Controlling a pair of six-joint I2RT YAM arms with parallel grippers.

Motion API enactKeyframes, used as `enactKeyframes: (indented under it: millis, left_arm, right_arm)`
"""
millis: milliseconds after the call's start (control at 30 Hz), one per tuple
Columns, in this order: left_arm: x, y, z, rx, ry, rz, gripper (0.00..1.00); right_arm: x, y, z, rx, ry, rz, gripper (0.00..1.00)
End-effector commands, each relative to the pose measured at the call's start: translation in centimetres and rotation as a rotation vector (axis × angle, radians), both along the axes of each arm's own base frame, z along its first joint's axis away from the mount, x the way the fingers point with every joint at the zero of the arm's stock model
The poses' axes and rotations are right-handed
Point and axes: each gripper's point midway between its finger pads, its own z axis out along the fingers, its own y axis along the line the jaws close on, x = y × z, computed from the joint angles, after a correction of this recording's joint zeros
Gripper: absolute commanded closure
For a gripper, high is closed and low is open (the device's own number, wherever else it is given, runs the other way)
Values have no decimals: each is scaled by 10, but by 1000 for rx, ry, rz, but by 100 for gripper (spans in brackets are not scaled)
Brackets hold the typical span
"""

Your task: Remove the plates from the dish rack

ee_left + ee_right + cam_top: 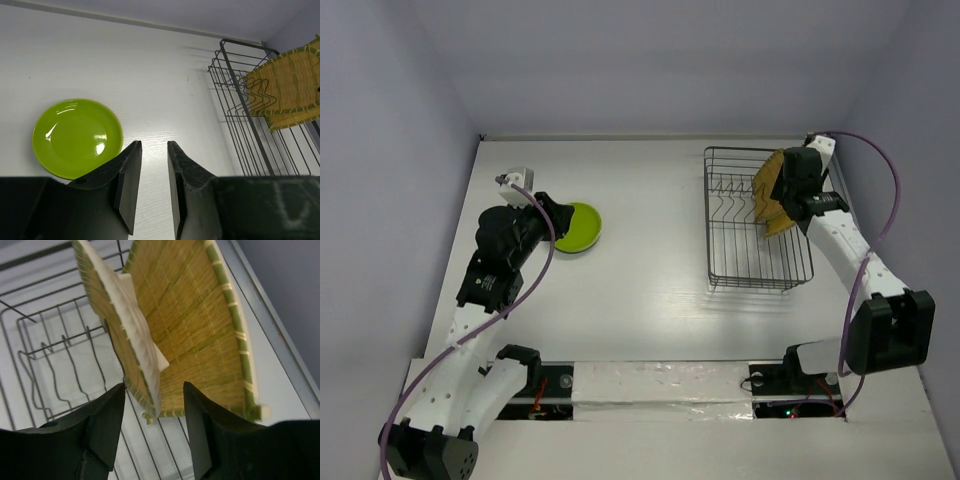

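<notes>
Worktop (pixel 650 290): white, walled on 3 sides. Dish rack (pixel 760 285): dark wire, sits by the right edge toward the far-right corner, divider prongs upright inside. 2 tan woven plates (pixel 772 195) stand on edge in the rack's far-right end, leaning apart in a V; the left-hand one (pixel 127 335) shows edge-on, the other (pixel 200 325) shows its face. Lime green plate (pixel 576 228) lies flat on the worktop, left half, toward the far edge, well apart from the rack. Right claw (pixel 154 390): jaws spread wide, astride the lower edge of the edge-on woven plate; contact not visible. Left claw (pixel 154 145): jaws parted by a narrow gap, nothing btwn them, at the green plate's rim; touching or not, cannot tell.
</notes>
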Motion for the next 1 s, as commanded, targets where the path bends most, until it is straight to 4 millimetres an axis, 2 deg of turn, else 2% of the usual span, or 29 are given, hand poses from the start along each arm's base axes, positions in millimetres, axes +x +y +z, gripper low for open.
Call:
enactKeyframes:
  millis: [0, 67, 133, 200, 400, 533, 567, 667, 700, 733, 767, 800, 900, 967]
  left_arm:
    - [4, 1, 6, -3, -37, 5, 75]
    - [3, 1, 7, -6, -38, 1, 75]
    - [3, 1, 8, -5, -41, -1, 75]
    - [1, 0, 9, -7, -46, -4, 74]
    - [-1, -3, 11, -15, -50, -21, 74]
    - [-3, -3, 13, -18, -55, -27, 73]
    - [-4, -4, 14, -20, -59, -30, 73]
    - [-4, -4, 15, -23, -60, -33, 73]
    - [-5, -4, 15, -23, -61, -34, 73]
    - [-5, -5, 15, -23, -61, -36, 73]
    - [-6, -5, 16, -24, -63, -37, 73]
    - [-6, -4, 16, -24, -64, -36, 73]
    - [-7, -5, 17, -27, -67, -40, 73]
    - [-6, -5, 16, -25, -66, -40, 73]
  right_arm:
    - [20, -5, 8, 7, -36, 2, 46]
    - [25, -6, 3, 2, -26, -8, 51]
    - [29, -8, 1, -7, -26, -21, 62]
    - [30, -9, 4, -13, -32, -26, 74]
    - [28, -14, 20, -35, -42, -39, 94]
    - [21, -15, 45, -61, -71, -36, 99]
    - [21, -16, 59, -65, -93, -39, 100]
    - [13, -14, 75, -106, -81, -32, 100]
    - [13, -10, 87, -113, -98, -24, 100]
    - [9, -11, 88, -138, -74, -28, 100]
    - [7, -14, 97, -148, -83, -37, 100]
    - [5, -16, 96, -158, -70, -43, 100]
    - [-4, -13, 117, -178, -93, -35, 100]
    - [-12, -12, 138, -172, -135, -31, 100]
